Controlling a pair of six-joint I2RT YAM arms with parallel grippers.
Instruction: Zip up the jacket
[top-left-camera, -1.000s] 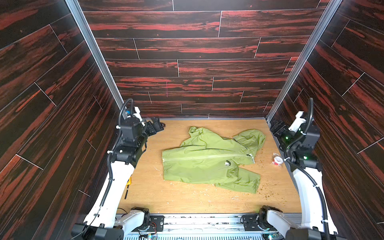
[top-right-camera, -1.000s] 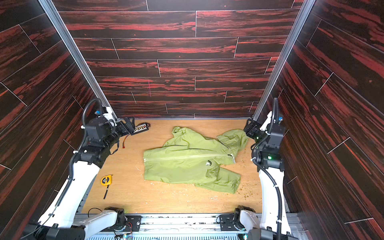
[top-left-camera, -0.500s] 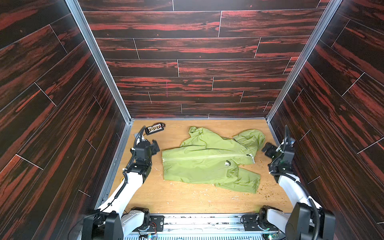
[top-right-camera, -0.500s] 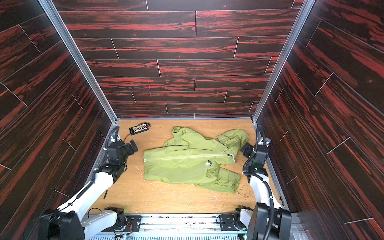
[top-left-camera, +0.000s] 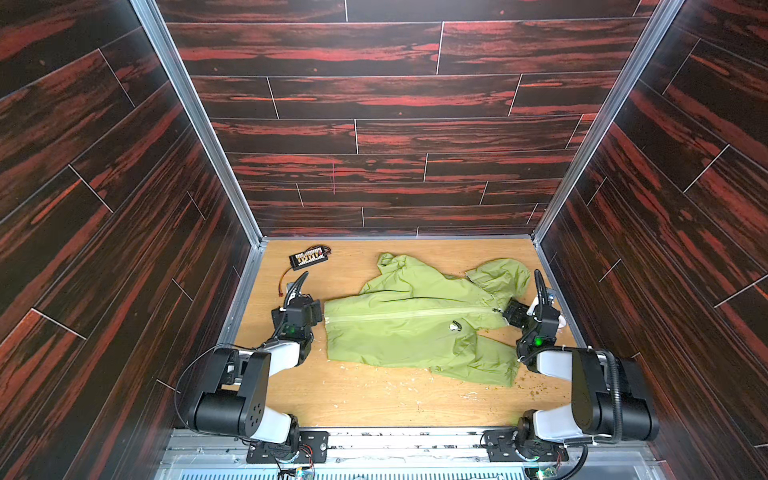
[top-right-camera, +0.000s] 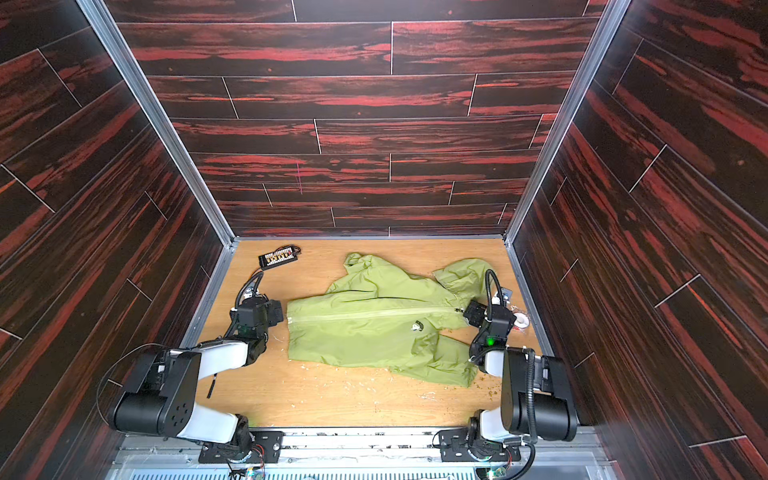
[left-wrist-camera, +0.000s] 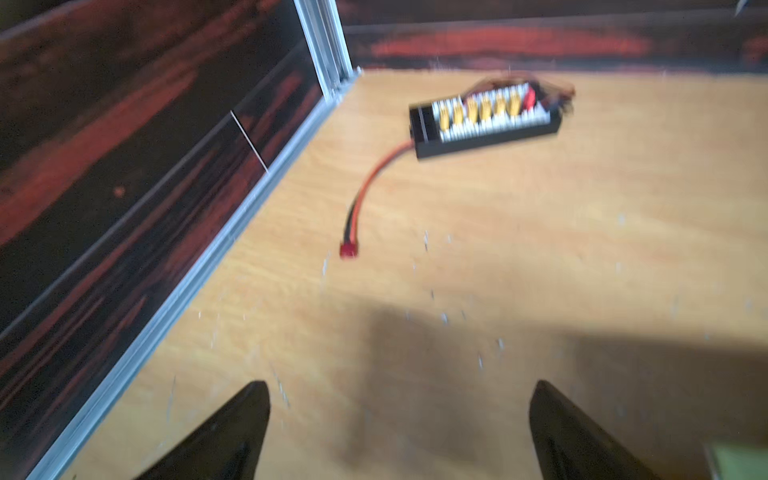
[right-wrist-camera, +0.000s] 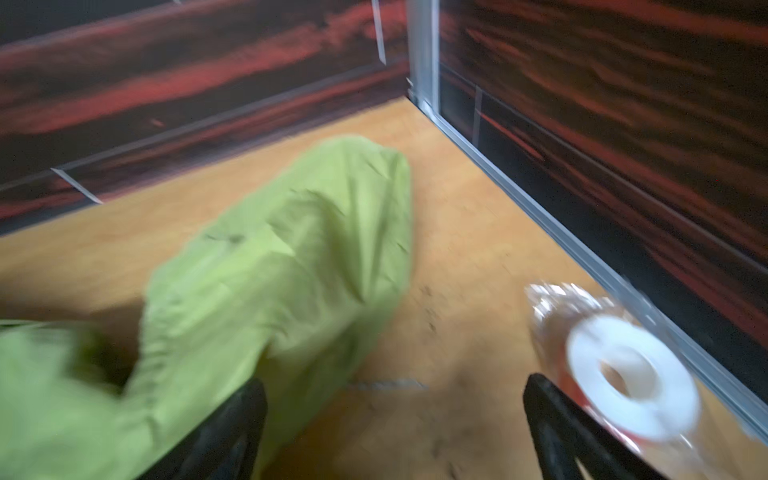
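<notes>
Left wrist view shows the left gripper with its fingers spread wide over bare table and nothing between them. A connector board with a red lead lies farther off. In both top views that gripper sits just beside the hem end of the jacket. The jacket lies flat across the middle of the table, hem to the left, hood to the right, one sleeve folded toward the near edge. The zipper shows as a pale unbroken line from hem to collar, so the front looks closed all the way or nearly so; the slider is too small to place for sure. The cloth looks thin, light and limp, and probably slick. It will likely bunch and slide on the wood rather than resist, so any pull along the zipper needs a counter-hold. The best holds, I judge, are the hem at the zipper's foot for the left side and the small stiff pull tab near the collar for the right. The right gripper is likewise spread wide and empty, just beside the collar and hood, with a tape roll close by.
</notes>
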